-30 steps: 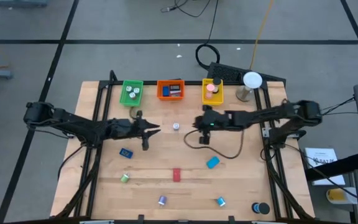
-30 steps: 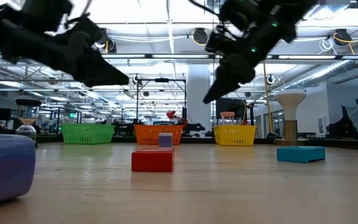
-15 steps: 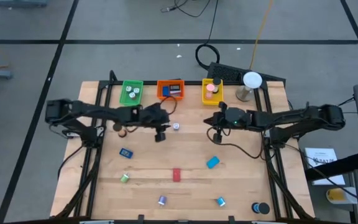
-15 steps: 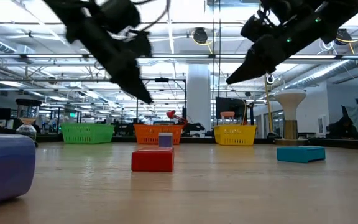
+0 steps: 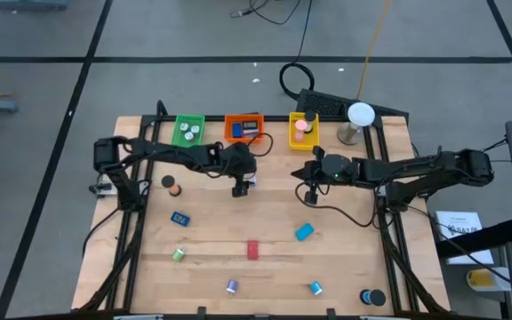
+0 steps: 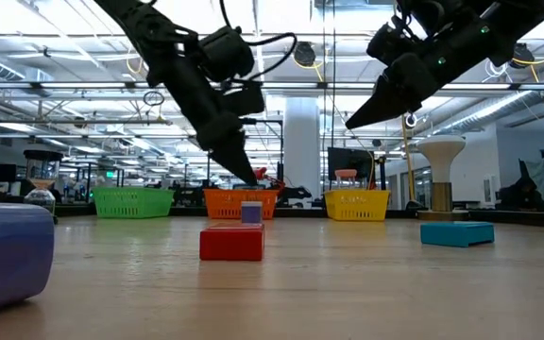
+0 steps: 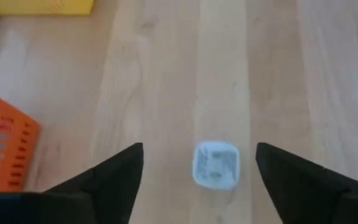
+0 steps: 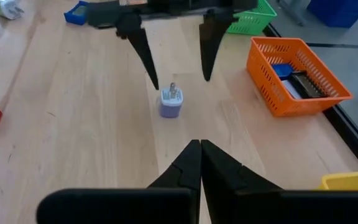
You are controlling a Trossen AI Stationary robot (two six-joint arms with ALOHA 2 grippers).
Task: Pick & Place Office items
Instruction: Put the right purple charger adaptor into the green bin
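- The left arm reached from the bench's left edge across toward the middle, wrist pitched down, its left gripper (image 5: pixel 241 188) poised just above a small pale lilac plug-shaped block (image 5: pixel 251 180).
- Its fingers (image 8: pixel 146 55) stood wide apart, one on each side of the block, gripping nothing; the block sat upright on the wooden bench (image 5: pixel 212 240), metal prongs up, just in front of the orange mesh tray (image 5: pixel 244 129).
- A green mesh tray (image 5: pixel 188 132) stood left of the orange one and a yellow mesh tray (image 5: pixel 303 131) right of it; a red rectangular block (image 5: pixel 252 250) and a teal flat block (image 5: pixel 304 232) lay nearer the front edge, well apart from both arms.
- The right arm stretched in from the right side, its right gripper (image 5: pixel 309 192) held off the bench, facing the lilac block.
- Its fingers (image 8: pixel 188 167) were pressed together, holding nothing.
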